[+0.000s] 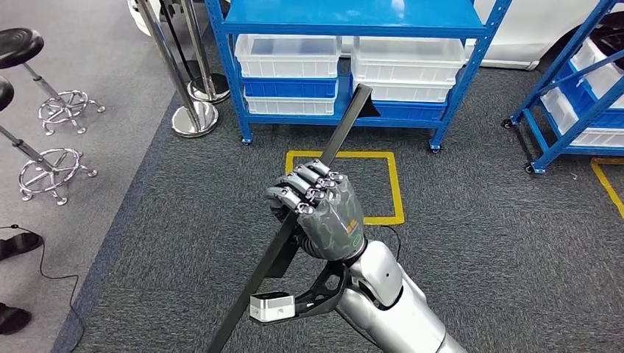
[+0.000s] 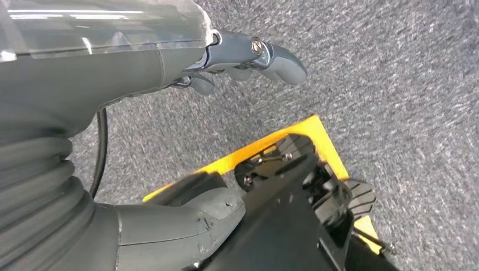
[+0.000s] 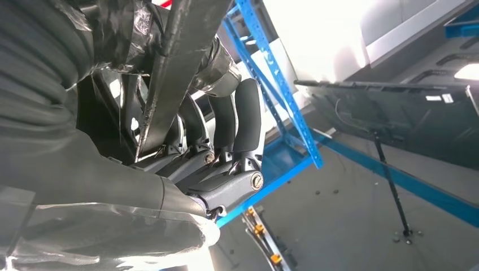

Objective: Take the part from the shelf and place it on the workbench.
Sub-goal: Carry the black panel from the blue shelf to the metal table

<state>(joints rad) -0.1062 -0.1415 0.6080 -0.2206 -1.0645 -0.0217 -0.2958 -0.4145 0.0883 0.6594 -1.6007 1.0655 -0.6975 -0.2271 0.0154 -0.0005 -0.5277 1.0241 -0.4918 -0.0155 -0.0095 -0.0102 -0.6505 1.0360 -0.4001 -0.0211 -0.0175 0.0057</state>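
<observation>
Above the grey carpet [image 1: 478,243], in front of a blue shelf [image 1: 353,18], we see the robot's right hand [image 1: 318,213] raised at the centre of the head view, its fingers [image 1: 298,193] curled tightly around a long black bar, the part [image 1: 340,132]. The part runs on a slant from the lower left of that view up toward the shelf, its upper end reaching in front of the white bins [image 1: 288,55] stacked on the lower tier. It is off the shelf and held in the air, touching nothing but the hand. A yellow taped square [image 1: 394,184] marks the floor just behind the hand. From the right wrist camera we see the same dark fingers [image 3: 245,116] wrapped over the part [image 3: 181,56], with the blue shelf frame [image 3: 271,79] beyond.

The left hand [image 2: 169,73] hangs over the carpet near a yellow floor marking [image 2: 282,138]; its fingers [image 2: 277,56] are loosely bent and hold nothing, the thumb [image 2: 186,220] set apart from them. Two stools [image 1: 44,103] and chrome posts [image 1: 193,110] stand to the left of the shelf.
</observation>
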